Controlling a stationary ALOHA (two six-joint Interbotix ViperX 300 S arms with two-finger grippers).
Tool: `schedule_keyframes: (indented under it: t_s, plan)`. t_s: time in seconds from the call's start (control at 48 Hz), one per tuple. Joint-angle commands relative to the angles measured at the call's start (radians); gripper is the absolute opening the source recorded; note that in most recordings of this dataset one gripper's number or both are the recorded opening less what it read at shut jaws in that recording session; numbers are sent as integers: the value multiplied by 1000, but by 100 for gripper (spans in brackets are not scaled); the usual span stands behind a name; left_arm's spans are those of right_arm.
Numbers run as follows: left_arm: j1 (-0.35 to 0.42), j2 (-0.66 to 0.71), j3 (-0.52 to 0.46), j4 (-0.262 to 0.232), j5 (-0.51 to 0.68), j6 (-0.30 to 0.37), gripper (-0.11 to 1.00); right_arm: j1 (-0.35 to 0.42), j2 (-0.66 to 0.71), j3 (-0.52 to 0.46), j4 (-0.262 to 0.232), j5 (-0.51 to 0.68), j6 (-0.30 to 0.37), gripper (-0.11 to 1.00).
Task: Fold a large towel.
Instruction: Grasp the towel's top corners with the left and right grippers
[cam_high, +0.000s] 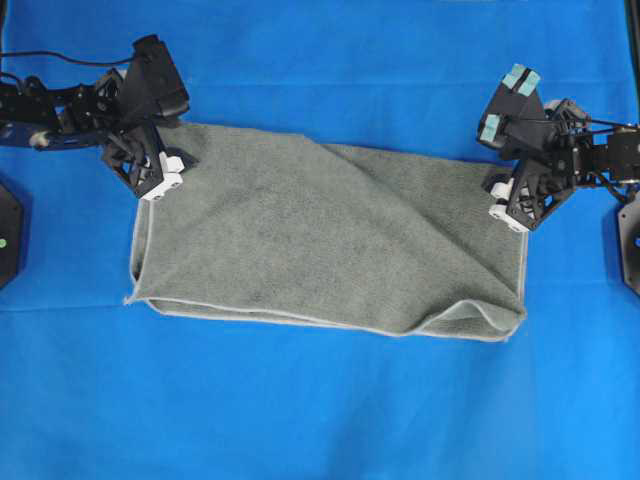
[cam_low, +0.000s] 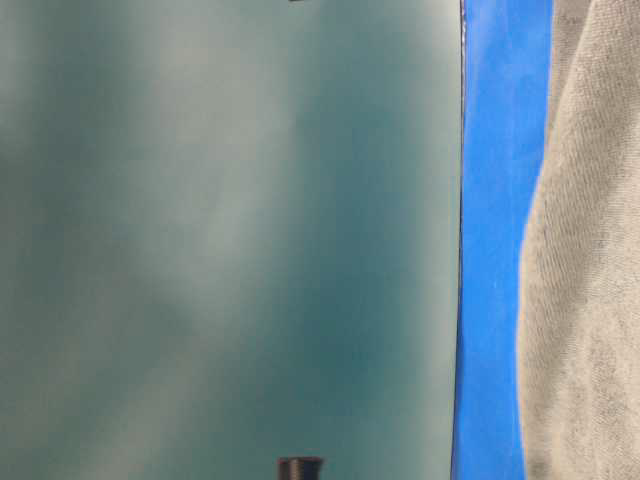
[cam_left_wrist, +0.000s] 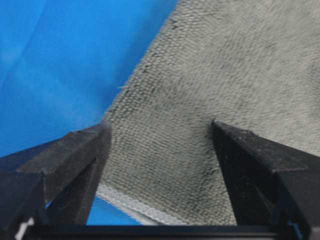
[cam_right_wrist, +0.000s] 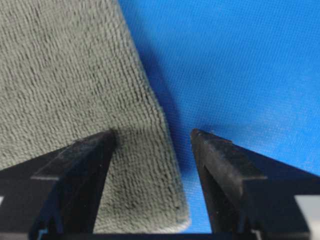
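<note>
The towel (cam_high: 330, 240) is grey-green cloth with a short looped pile, matt and rough-looking, the nap showing as fine rows in both wrist views; its hem (cam_left_wrist: 135, 205) is a thin pale-grey stitched band, smoother than the pile. The tabletop (cam_high: 320, 410) wears a bright blue covering of fine-woven fabric, matt, with a slight sheen where light falls. The left hand (cam_left_wrist: 160, 140) and right hand (cam_right_wrist: 152, 137) have black plastic fingers, matt and faintly grainy, with dusty, scuffed edges. White plastic parts sit at both wrists.
</note>
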Motion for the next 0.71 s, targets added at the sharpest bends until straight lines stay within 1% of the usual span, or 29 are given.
schedule_keyframes:
  t_s: [0.0,0.083,0.125,0.167,0.25,0.313,0.354,0.417,0.459,0.584,0.688]
  plan:
    - [15,8,-21,2,-6,14,78,-3,-8,2,-2,-9,2,63]
    - [26,11,-31,2,11,32,77,-3,-9,3,0,-9,3,61]
    - [32,14,-37,2,34,48,75,-3,-11,3,2,-8,2,57]
    - [37,15,-41,2,58,60,70,2,-12,5,2,-6,0,50]
    - [46,17,-49,2,107,75,49,9,-18,6,2,-5,0,28]
    - [55,18,-54,2,137,81,32,17,-28,9,3,-5,0,8]
    - [66,17,-58,2,152,81,22,23,-37,11,6,-5,0,2]
    - [78,14,-61,0,167,81,7,34,-60,12,12,-5,-2,2]
    - [83,9,-66,0,178,81,3,44,-87,14,20,-3,-2,2]
    - [81,-34,-92,-3,238,72,3,75,-179,6,31,26,-2,2]
    - [49,-120,-133,-5,348,66,3,107,-279,-12,37,86,-2,2]
